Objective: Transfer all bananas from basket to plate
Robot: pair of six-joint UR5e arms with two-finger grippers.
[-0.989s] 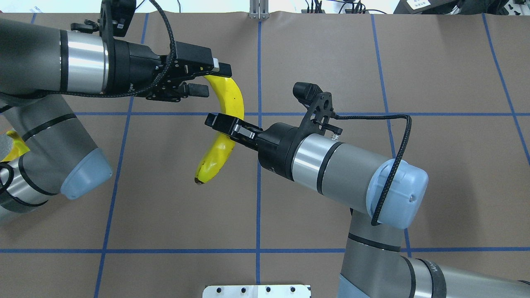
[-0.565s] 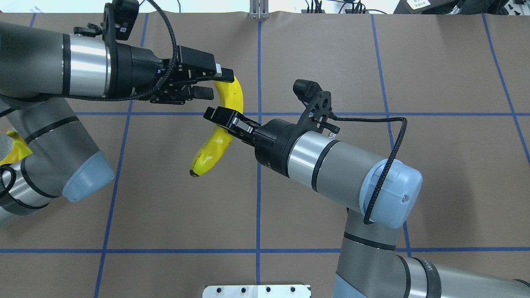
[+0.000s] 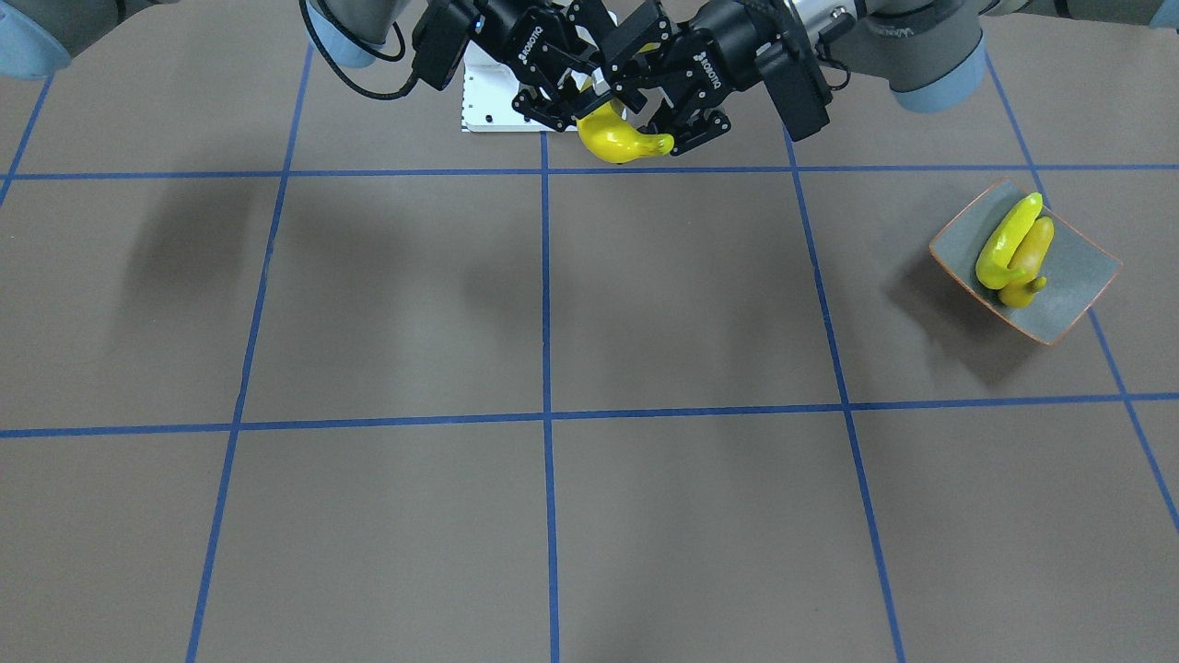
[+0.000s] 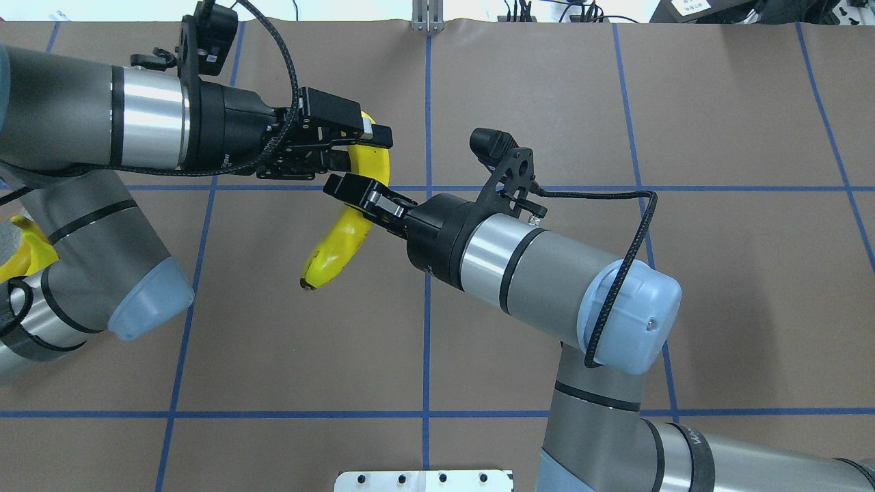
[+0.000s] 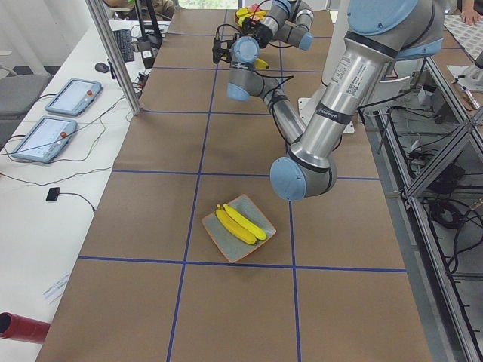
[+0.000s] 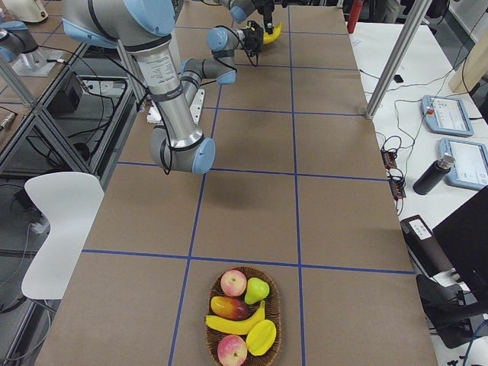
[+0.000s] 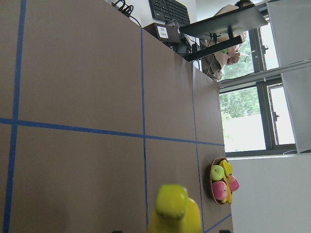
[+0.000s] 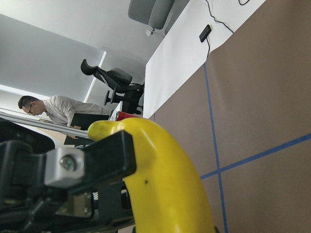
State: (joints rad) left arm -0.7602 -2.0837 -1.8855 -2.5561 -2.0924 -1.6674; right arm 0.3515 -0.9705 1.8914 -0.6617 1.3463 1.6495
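A yellow banana [image 4: 342,232] [image 3: 615,138] hangs in the air over the table's middle. My right gripper [image 4: 359,198] is shut on its midsection. My left gripper [image 4: 362,149] stands open, with the banana's upper end between its fingers. The grey plate [image 3: 1068,295] [image 5: 240,250] with an orange rim lies on my left side and carries two bananas [image 3: 1009,239] side by side. The woven basket [image 6: 278,320] at the table's far right end holds one more banana [image 6: 240,322] among other fruit.
Apples, a pear and a mango share the basket. A white mounting plate [image 4: 424,480] sits at the table's near edge. A person sits at a desk beyond the table [image 8: 53,109]. Tablets and cables lie on the side benches.
The right gripper has carried the banana to the left, swinging its lower tip left. The left gripper has slid right and nearer, further over the banana's upper end.
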